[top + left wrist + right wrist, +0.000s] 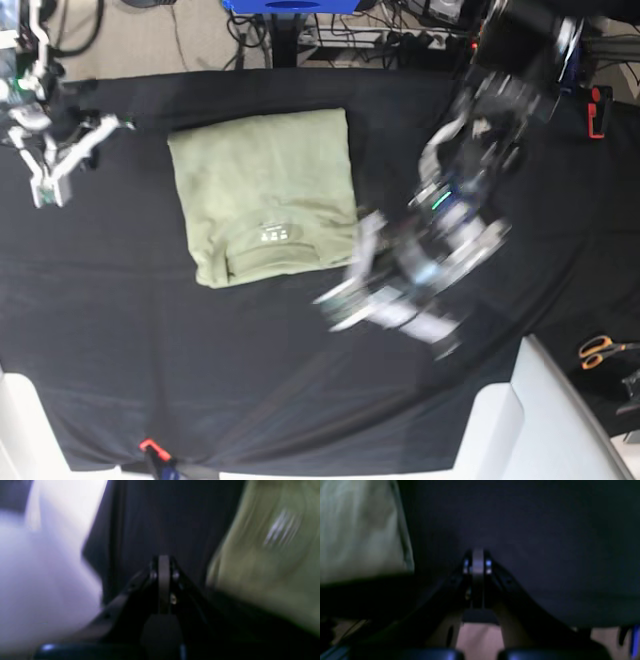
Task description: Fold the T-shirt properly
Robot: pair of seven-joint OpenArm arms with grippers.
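Note:
The T-shirt point(265, 190) lies folded into a pale green rectangle on the black cloth, its small white label showing near the front edge. Blurred by motion, my left gripper point(340, 298) hangs just right of the shirt's front right corner. The left wrist view shows that gripper point(163, 561) shut with nothing in it, the T-shirt point(270, 555) smeared along the right. At the far left of the table my right gripper point(47, 195) stays apart from the shirt. In its wrist view the right gripper point(478, 555) is shut and empty over black cloth, the T-shirt point(357, 530) at upper left.
The black table cloth point(250, 350) covers the whole table. White panels stand at the front right point(540, 420) and front left point(15, 420) corners. Orange-handled scissors point(600, 350) lie at the right edge. Cables and equipment crowd the back edge.

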